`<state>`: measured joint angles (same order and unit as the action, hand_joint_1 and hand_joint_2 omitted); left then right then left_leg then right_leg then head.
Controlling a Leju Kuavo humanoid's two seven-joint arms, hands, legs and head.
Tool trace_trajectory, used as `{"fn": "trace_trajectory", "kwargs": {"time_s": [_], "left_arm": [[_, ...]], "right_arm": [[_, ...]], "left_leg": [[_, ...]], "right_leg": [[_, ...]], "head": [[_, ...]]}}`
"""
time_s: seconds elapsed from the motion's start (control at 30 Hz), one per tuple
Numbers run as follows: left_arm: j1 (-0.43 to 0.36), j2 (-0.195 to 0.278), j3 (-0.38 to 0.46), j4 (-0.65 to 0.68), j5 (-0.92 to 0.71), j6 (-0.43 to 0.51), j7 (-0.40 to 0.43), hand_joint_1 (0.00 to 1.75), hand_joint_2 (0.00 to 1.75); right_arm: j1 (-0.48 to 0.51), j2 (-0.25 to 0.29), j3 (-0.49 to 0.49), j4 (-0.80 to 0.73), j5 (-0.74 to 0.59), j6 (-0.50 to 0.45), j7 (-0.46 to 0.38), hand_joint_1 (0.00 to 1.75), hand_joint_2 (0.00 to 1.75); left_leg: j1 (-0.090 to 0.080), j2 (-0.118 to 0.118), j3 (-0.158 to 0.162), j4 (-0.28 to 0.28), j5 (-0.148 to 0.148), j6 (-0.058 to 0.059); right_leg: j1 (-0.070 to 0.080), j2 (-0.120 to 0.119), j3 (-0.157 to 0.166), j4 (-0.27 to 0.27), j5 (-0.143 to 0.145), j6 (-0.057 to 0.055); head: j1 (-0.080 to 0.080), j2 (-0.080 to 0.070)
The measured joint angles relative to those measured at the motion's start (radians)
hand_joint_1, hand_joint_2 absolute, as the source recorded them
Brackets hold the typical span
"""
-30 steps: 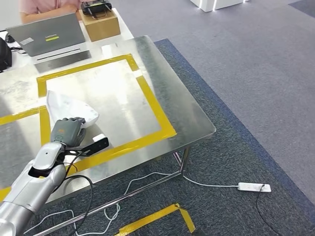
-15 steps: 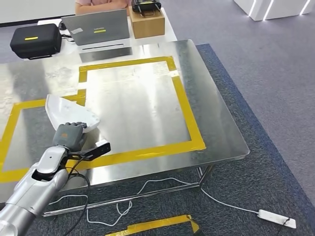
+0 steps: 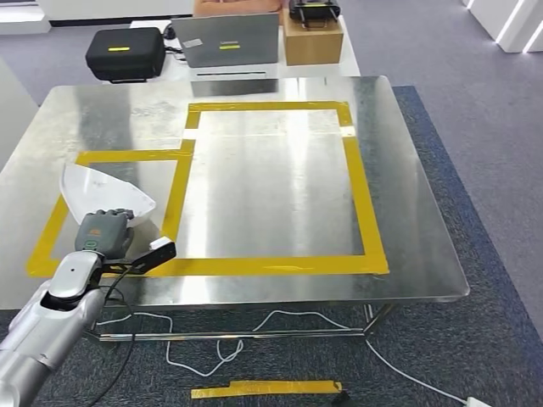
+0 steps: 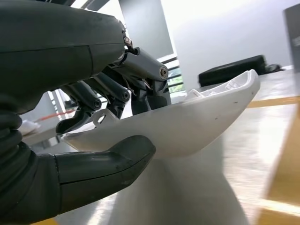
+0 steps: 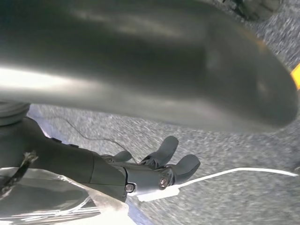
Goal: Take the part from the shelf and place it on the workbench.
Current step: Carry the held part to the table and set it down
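Note:
A white curved shell part hangs low over the steel workbench, inside the left yellow tape frame. My left hand grips its near edge. In the left wrist view the part is pinched between the thick thumb underneath and the dark fingers on top, and its mirror image shows on the metal below it. I cannot tell whether it touches the table. My right hand hangs over the grey carpet, fingers apart and holding nothing.
A larger yellow tape frame marks the table's middle. Behind the table stand a black case, a laptop and a cardboard box, with a person beyond them. White cables and a yellow tape strip lie on the floor.
The whole view has swung to the left, so the camera turned. My left hand still holds the white part, which now sits over the left yellow frame instead of right of the dividing tape.

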<state>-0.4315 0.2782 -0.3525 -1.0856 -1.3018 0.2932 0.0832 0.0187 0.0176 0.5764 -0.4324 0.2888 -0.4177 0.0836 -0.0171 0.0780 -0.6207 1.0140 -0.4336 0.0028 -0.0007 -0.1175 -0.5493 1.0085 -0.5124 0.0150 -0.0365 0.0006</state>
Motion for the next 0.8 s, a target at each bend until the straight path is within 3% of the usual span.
{"fn": "trace_trajectory", "kwargs": {"time_s": [0.03,0.07,0.13,0.2,0.27,0.3,0.33,0.4,0.43,0.5,0.6,0.8], "left_arm": [[0.000,0.001,0.002,0.002,0.000,0.001,-0.001,1.75,1.75],[0.001,0.002,0.004,0.004,0.000,0.002,-0.002,1.75,1.75],[0.000,0.003,0.006,0.008,0.000,0.006,-0.006,1.75,1.75],[-0.001,0.002,0.006,0.013,0.001,0.009,-0.013,1.75,1.75],[0.001,0.000,0.005,0.018,0.000,0.011,-0.021,1.75,1.75],[0.002,-0.002,0.004,0.020,0.000,0.013,-0.026,1.75,1.75],[0.002,-0.002,0.004,0.021,0.000,0.016,-0.033,1.75,1.75],[0.001,-0.004,0.004,0.024,0.000,0.022,-0.048,1.75,1.75],[0.001,-0.005,0.003,0.025,0.000,0.024,-0.055,1.75,1.75],[0.001,-0.006,0.002,0.026,-0.001,0.026,-0.066,1.75,1.75],[0.003,-0.008,-0.005,0.027,-0.002,0.029,-0.083,1.75,1.75],[0.004,-0.017,-0.034,0.023,0.023,0.032,-0.132,1.75,1.75]], "right_arm": [[-0.001,0.000,0.000,0.001,0.000,0.000,-0.001,0.00,0.00],[-0.002,0.001,-0.001,0.001,-0.001,0.001,-0.003,0.00,0.00],[-0.005,0.001,-0.004,0.001,-0.006,0.005,-0.010,0.00,0.00],[-0.003,0.001,-0.009,0.004,-0.013,0.013,-0.014,0.00,0.00],[0.001,0.001,-0.013,0.007,-0.017,0.020,-0.016,0.00,0.00],[0.002,0.001,-0.015,0.008,-0.018,0.024,-0.018,0.00,0.00],[0.002,0.001,-0.016,0.009,-0.019,0.028,-0.020,0.00,0.00],[-0.002,0.002,-0.019,0.013,-0.020,0.036,-0.024,0.00,0.00],[-0.004,0.002,-0.019,0.015,-0.020,0.039,-0.026,0.00,0.00],[-0.007,0.005,-0.021,0.018,-0.021,0.044,-0.028,0.00,0.00],[-0.008,0.008,-0.026,0.022,-0.025,0.050,-0.031,0.00,0.00],[-0.013,0.011,-0.034,0.023,-0.026,0.057,-0.032,0.00,0.00]], "left_leg": [[0.003,-0.013,0.000,-0.002,0.002,0.005],[0.007,-0.023,0.002,-0.006,0.003,0.010],[0.015,-0.042,0.007,-0.012,0.005,0.021],[0.016,-0.057,0.007,-0.012,0.003,0.027],[0.015,-0.073,0.008,-0.012,0.002,0.029],[0.015,-0.080,0.009,-0.011,0.000,0.028],[0.015,-0.086,0.011,-0.011,-0.001,0.027],[0.014,-0.094,0.016,-0.008,-0.007,0.021],[0.013,-0.096,0.016,-0.005,-0.010,0.017],[0.009,-0.099,0.013,0.001,-0.012,0.016],[0.009,-0.099,0.015,0.000,-0.010,0.026],[0.009,-0.097,0.021,-0.011,-0.009,0.023]], "right_leg": [[0.000,-0.008,0.001,-0.001,-0.004,0.005],[-0.001,0.000,0.002,0.002,-0.011,0.011],[-0.004,0.056,-0.025,0.059,-0.046,0.019],[-0.006,0.108,-0.096,0.193,-0.104,0.022],[-0.007,0.117,-0.163,0.299,-0.128,0.024],[-0.007,0.117,-0.173,0.298,-0.109,0.023],[-0.008,0.117,-0.162,0.255,-0.071,0.022],[-0.009,0.119,-0.100,0.107,0.010,0.020],[-0.010,0.121,-0.073,0.050,0.032,0.018],[-0.010,0.124,-0.051,0.011,0.038,0.014],[-0.009,0.127,-0.050,0.009,0.041,0.012],[-0.006,0.129,-0.049,0.009,0.037,0.001]], "head": [[0.000,0.000],[0.002,0.000],[0.007,0.000],[0.013,0.000],[0.015,0.000],[0.015,0.000],[0.015,0.000],[0.015,0.000],[0.015,0.000],[0.014,0.000],[0.013,0.000],[0.014,0.000]]}}
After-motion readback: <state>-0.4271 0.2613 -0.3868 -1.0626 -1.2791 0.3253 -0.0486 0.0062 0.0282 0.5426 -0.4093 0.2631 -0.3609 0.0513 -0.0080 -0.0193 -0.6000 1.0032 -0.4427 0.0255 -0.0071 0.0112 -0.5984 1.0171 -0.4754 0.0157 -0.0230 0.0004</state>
